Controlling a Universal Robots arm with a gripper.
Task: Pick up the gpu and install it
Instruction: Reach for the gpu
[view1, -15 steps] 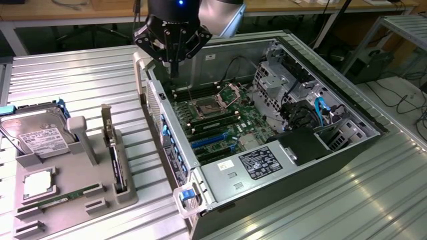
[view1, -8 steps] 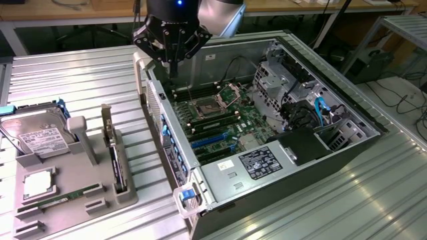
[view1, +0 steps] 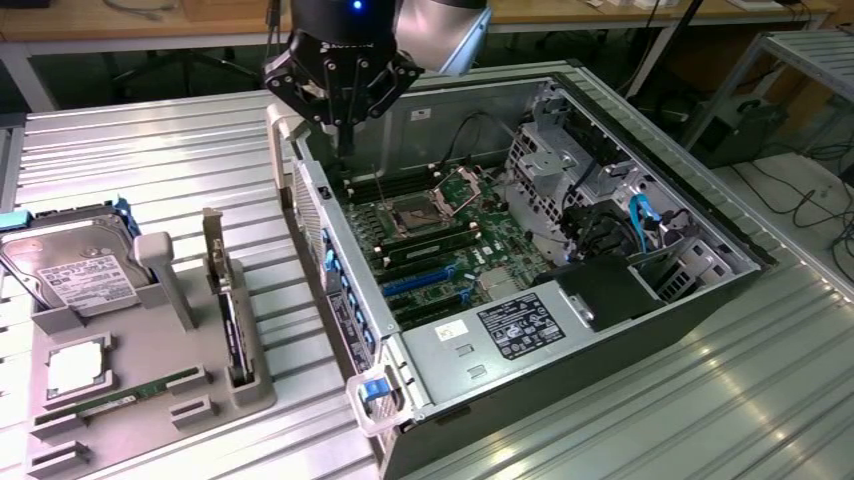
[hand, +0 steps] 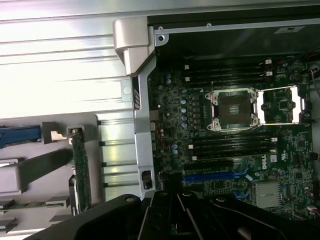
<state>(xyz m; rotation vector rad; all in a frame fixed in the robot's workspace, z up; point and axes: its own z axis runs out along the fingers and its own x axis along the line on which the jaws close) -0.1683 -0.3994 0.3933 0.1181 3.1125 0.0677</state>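
An open computer case (view1: 601, 390) is laid on its side on a ribbed metal table (view1: 174, 150), toward the exterior view's right. Inside it a green motherboard (view1: 501, 245) is seen, with an uncovered processor socket (view1: 407, 215) (its metal frame is swung up) flanked by rows of dark memory slots. Blue expansion slots (view1: 420, 280) are set nearer than the socket. A blue cable (view1: 641, 220) is looped by the bays at the case's right wall. To the exterior view's left a grey holder (view1: 180, 345) is placed on the table. A hard drive (view1: 74, 265) is propped at its far end, and a silver processor (view1: 76, 365) and a narrow memory stick (view1: 127, 395) are laid nearer.
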